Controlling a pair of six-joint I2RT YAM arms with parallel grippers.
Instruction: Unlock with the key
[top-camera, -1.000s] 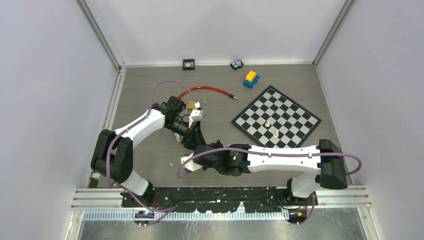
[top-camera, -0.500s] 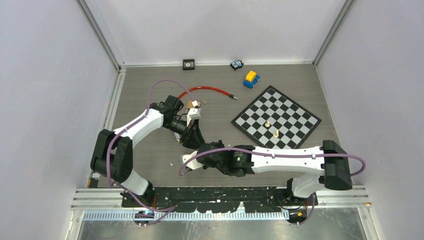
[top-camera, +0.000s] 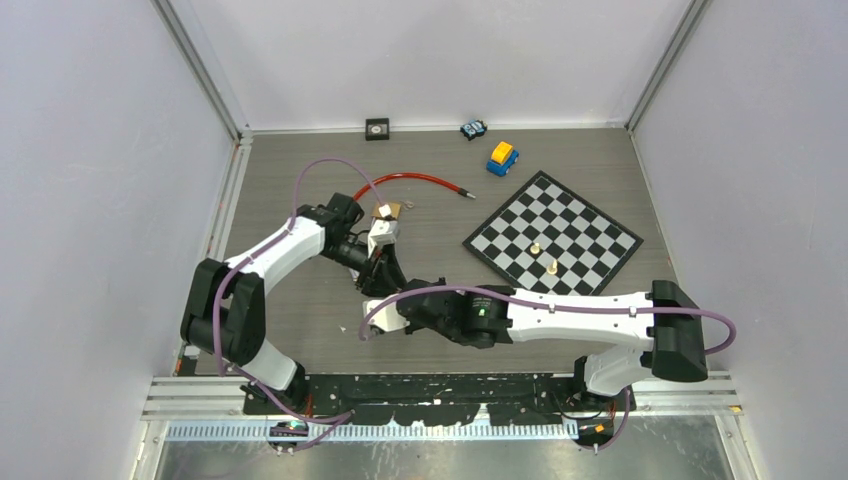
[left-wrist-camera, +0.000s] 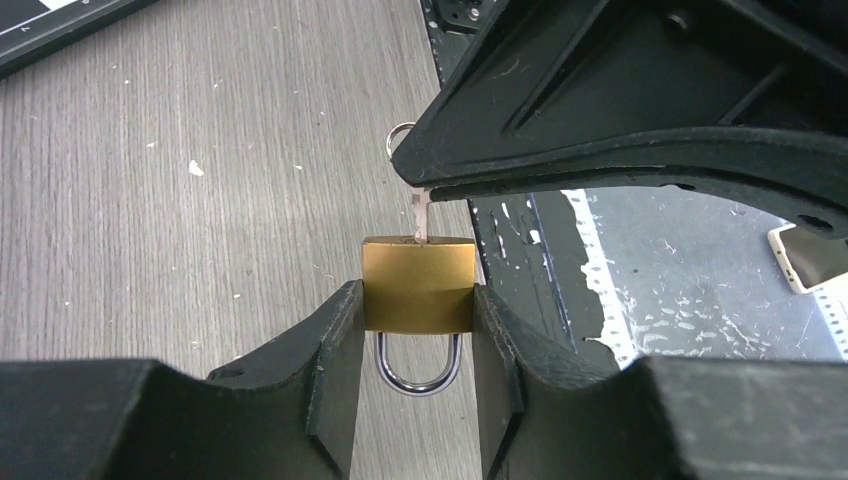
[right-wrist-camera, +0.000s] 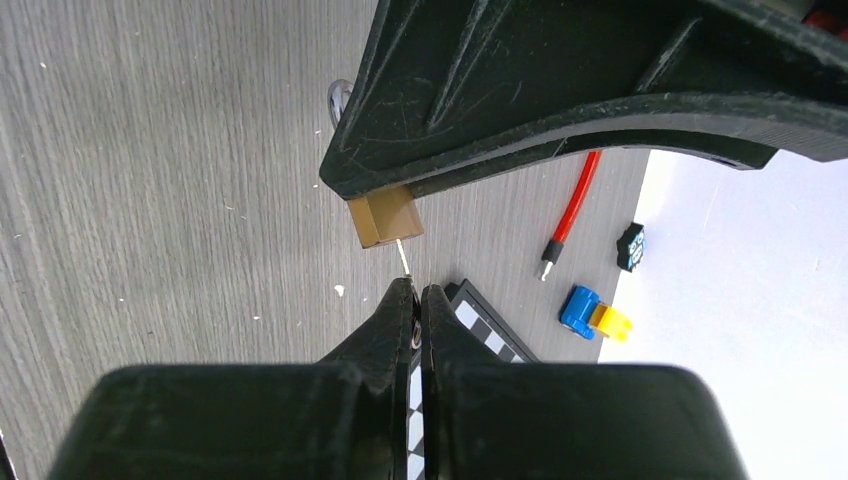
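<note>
A brass padlock sits clamped between my left gripper's fingers, its steel shackle pointing back toward the wrist. My right gripper is shut on a small silver key. The key's blade reaches the keyhole face of the padlock and looks partly in. In the left wrist view the key comes down from the right fingers into the lock body, with its ring behind. In the top view the two grippers meet tip to tip, and the lock is hidden there.
A red cable and a small brass-coloured item lie just beyond the left wrist. A chessboard with two pieces lies at the right. A blue-and-yellow toy car, a small dark toy and a black square block sit along the far wall.
Both arms have barely moved, grippers still meeting. The left wrist has drawn slightly toward the far left. Both holds are unchanged.
</note>
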